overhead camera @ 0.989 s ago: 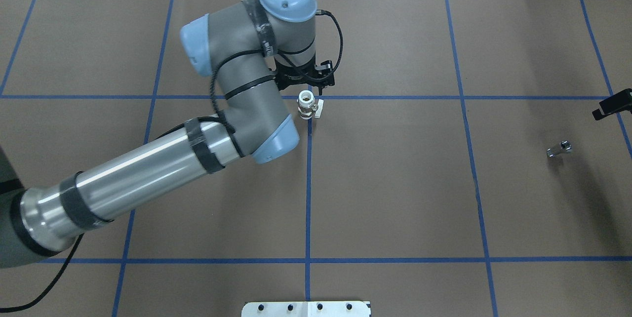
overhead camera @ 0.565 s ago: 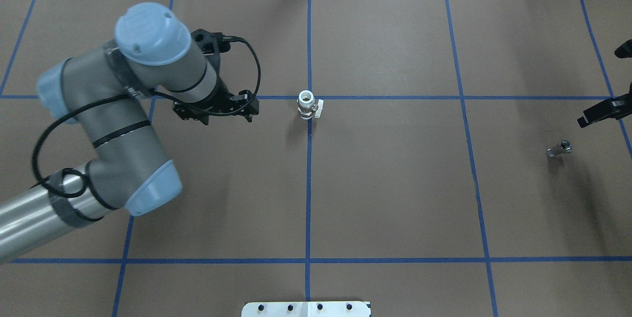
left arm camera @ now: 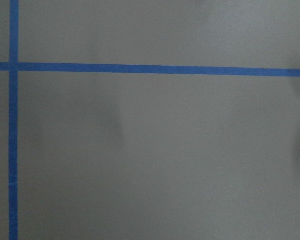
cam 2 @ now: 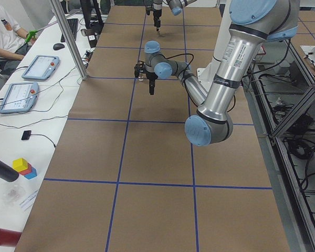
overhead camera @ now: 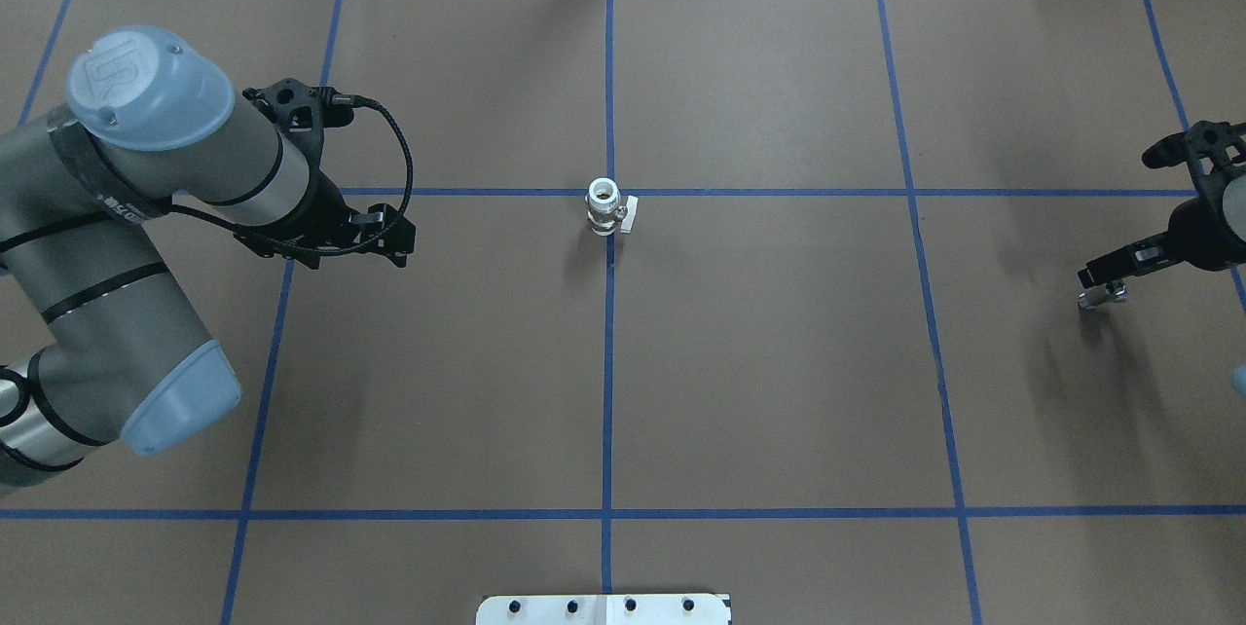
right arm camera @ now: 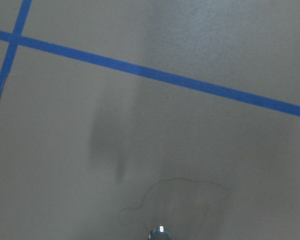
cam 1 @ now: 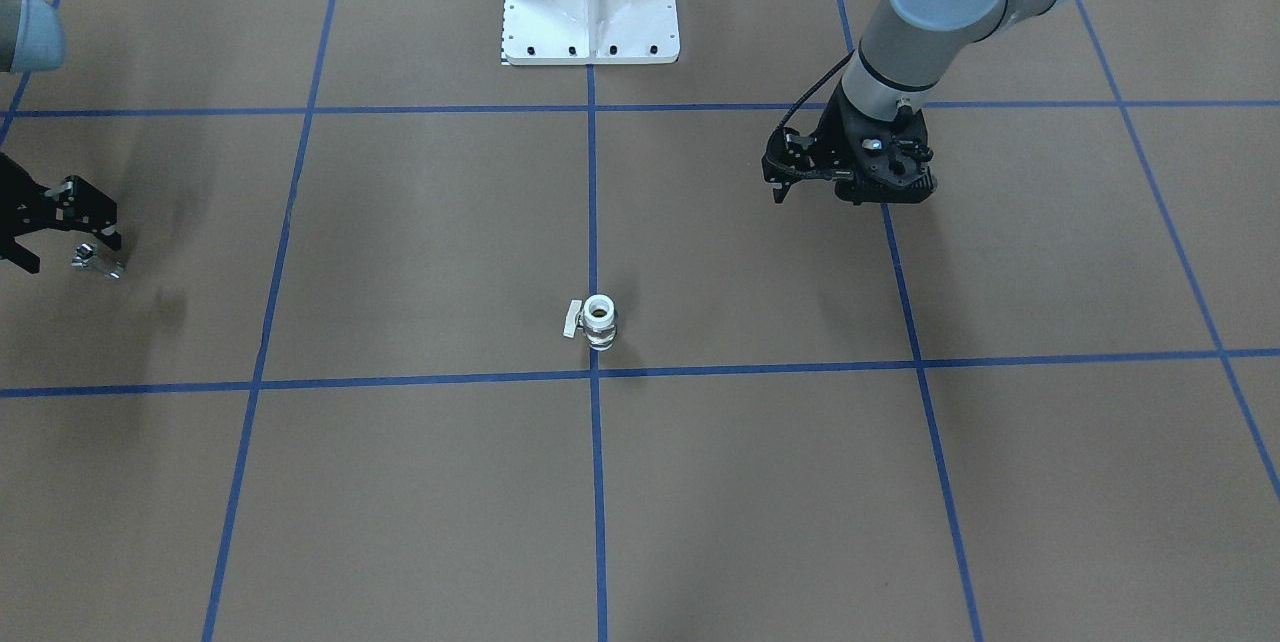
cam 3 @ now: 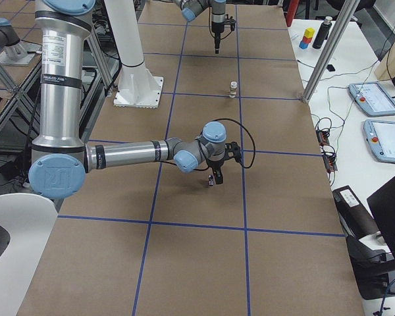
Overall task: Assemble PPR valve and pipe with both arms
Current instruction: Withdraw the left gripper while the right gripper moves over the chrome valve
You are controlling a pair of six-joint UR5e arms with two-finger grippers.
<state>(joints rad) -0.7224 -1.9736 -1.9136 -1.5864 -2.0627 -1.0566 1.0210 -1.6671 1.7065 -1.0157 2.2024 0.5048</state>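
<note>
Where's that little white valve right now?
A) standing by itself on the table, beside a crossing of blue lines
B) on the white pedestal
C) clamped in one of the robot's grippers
A: the PPR valve stands alone at the tape crossing, with the left gripper and right gripper well away from it.

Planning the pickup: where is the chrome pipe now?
In the overhead view the pipe lies at far right, close by the right gripper, far from the PPR valve at centre.

We read only a "UR" logo, embossed on the blue cap (overhead camera: 148, 88) of the left arm (overhead camera: 117, 245) and the right arm's (cam 3: 125, 155) cap (cam 3: 55, 176).
</note>
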